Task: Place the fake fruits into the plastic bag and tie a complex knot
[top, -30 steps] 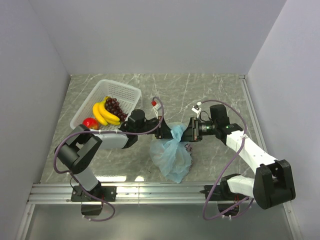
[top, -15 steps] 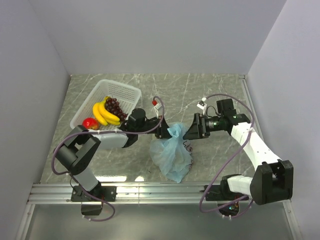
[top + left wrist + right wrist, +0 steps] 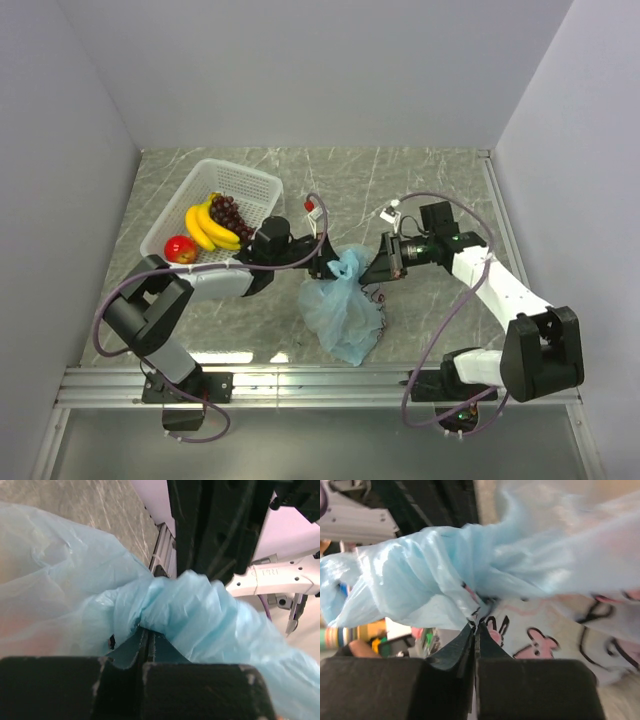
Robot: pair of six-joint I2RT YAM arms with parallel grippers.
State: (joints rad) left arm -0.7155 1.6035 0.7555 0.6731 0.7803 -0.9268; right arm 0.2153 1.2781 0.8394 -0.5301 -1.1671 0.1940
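Note:
The light-blue plastic bag (image 3: pixel 343 312) lies on the table between the arms, its top bunched into a twist (image 3: pixel 346 265). My left gripper (image 3: pixel 326 268) is shut on the bag's handle from the left; the left wrist view shows blue film (image 3: pixel 165 610) pinched at the tips. My right gripper (image 3: pixel 372 271) is shut on the bag from the right; the right wrist view shows printed film (image 3: pixel 435 575) pinched. Yellow bananas (image 3: pixel 206 228), dark grapes (image 3: pixel 229 212) and a red apple (image 3: pixel 180 248) lie in the white basket (image 3: pixel 250 180). Pinkish shapes show faintly through the bag.
The white latticed basket stands at the back left. A small red-and-white object (image 3: pixel 312 208) sits on the left arm behind the left gripper. Grey walls close the table at left, right and back. A metal rail (image 3: pixel 320 382) runs along the near edge.
My right arm shifted a little to the right, then came back to the bag's top. The bunched top is about as tall as before between the grippers. My left gripper stayed put.

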